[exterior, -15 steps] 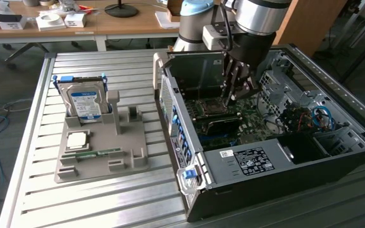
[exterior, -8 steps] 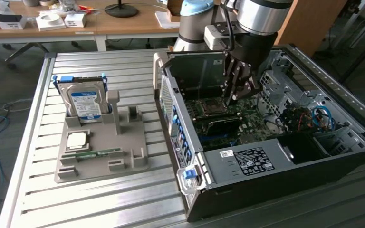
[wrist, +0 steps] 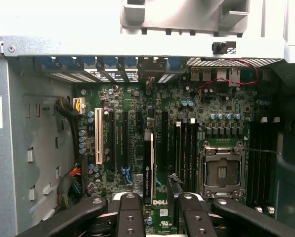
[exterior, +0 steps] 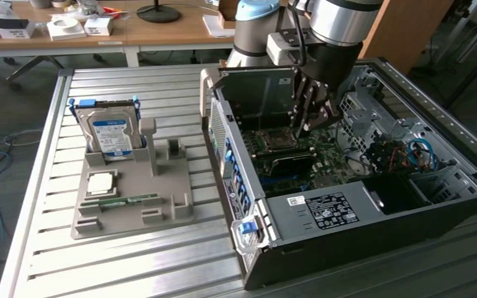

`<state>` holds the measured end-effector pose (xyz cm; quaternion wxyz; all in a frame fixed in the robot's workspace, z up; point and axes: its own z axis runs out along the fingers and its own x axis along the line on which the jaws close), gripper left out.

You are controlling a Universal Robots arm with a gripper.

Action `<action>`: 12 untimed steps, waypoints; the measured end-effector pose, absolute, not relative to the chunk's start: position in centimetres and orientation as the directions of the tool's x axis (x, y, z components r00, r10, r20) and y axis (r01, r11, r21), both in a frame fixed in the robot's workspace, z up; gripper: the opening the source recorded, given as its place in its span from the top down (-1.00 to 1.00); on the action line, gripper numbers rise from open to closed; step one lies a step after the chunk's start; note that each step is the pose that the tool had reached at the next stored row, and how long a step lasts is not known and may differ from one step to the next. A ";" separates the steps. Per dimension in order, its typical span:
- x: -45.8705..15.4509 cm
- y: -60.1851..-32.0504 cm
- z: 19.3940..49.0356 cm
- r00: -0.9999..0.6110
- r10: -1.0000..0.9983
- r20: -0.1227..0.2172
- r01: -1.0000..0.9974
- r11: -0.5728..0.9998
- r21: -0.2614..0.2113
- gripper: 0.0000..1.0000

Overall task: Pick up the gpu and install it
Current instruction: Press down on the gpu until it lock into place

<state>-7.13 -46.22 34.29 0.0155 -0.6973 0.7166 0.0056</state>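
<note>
- Tool [wrist: 159, 200]: its dark fingers [wrist: 131, 212] are part open and empty, clear of the gpu [wrist: 148, 165], which is seen edge-on as a thin dark blade standing in its slot on the board.
- Step in hand, as judged: the tool is empty and still, and the card is already in its place; it is seated, not lifted.
- Expansion slots [wrist: 120, 143]: black parallel connectors around the card, with one white slot [wrist: 99, 136] beside them. Seating calls for the card's lower edge to lie parallel with one slot and come straight down into it.
- Motherboard [wrist: 137, 98]: the word "DELL" [wrist: 160, 201] reads in white close to the tool; the open processor socket [wrist: 221, 170] lies to one side.
- Computer case [exterior: 330, 254]: lies open on the bench [exterior: 97, 267]; its white label [exterior: 330, 209] carries print too small to read.
- Grey parts holder [exterior: 131, 214]: well apart from the case, at the exterior view's left, holding an upright hard drive [exterior: 110, 133] with a blue-white label, illegible.
</note>
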 end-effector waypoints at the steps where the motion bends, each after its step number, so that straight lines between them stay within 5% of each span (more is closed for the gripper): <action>1: -7.1 -46.2 34.3 -0.027 -0.999 -0.030 -1.000 0.028 -0.014 0.33; 3: -7.1 -46.2 34.3 -0.027 -0.999 -0.030 -1.000 0.028 -0.014 0.36; 7: -7.1 -46.2 34.3 -0.027 -0.999 -0.030 -1.000 0.028 -0.014 0.73; 12: -7.1 -46.2 34.3 -0.027 -0.999 -0.030 -1.000 0.028 -0.014 0.79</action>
